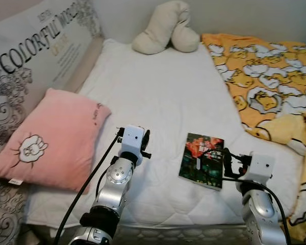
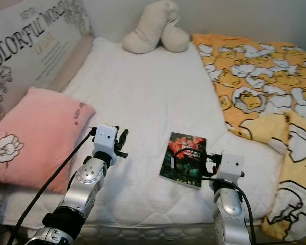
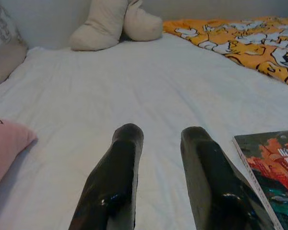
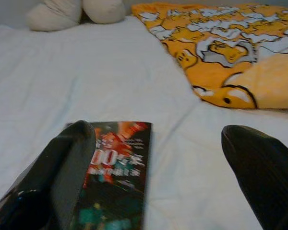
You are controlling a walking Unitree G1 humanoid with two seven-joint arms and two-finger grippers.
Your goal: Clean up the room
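Right pincer (image 4: 158, 158) wide open, holding nothing, low over book's (image 1: 204, 159) 3 o'clock edge; book flat on white bed (image 1: 158, 97); left pincer (image 3: 161, 158) slightly open, empty, at book's 9 o'clock.

A dark book (image 2: 183, 159) is lying flat on the white bed (image 2: 143, 97), with the right pincer (image 2: 210, 162) hovering at its right edge. The left pincer (image 2: 122, 140) is hanging over bare sheet beside a pink pillow (image 2: 35, 135), while an orange blanket (image 2: 260, 81) is sprawling along the right.

Head cameras look down; wrist cameras skim the bed (image 1: 158, 97).
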